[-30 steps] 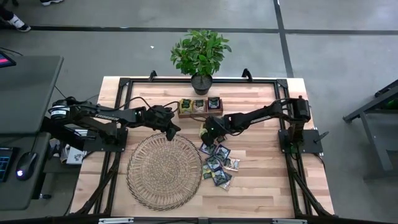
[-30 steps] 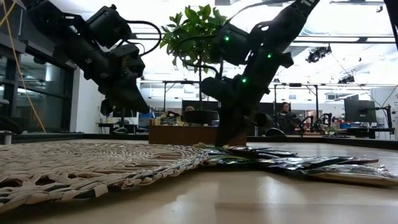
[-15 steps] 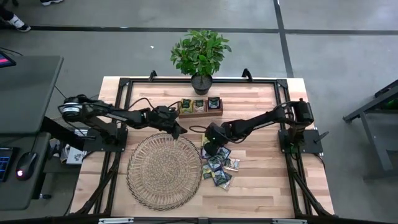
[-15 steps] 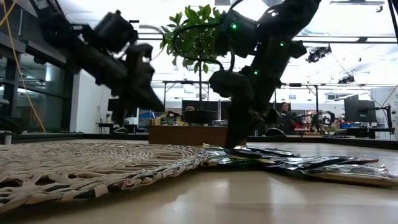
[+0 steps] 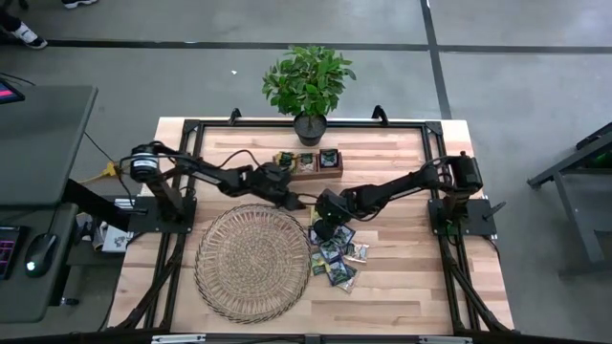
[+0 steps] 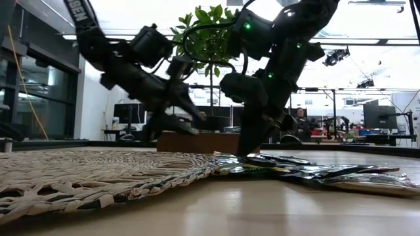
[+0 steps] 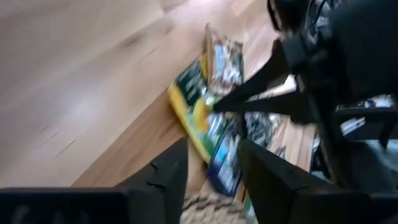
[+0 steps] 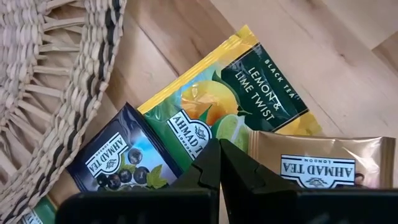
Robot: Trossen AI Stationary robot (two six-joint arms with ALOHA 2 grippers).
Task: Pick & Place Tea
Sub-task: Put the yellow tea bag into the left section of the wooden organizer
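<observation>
Wooden tray (image 5: 308, 163) holding sachets (apparently three compartments), tea pile (image 5: 335, 256) beside wicker mat (image 5: 251, 262), left jaws apart, right jaws closed, empty.

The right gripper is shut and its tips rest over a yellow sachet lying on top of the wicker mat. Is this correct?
Not quite. The right gripper is shut over the yellow sachet, but that sachet lies on the bare wooden table beside the wicker mat, not on it. The right wrist view shows this.
</observation>
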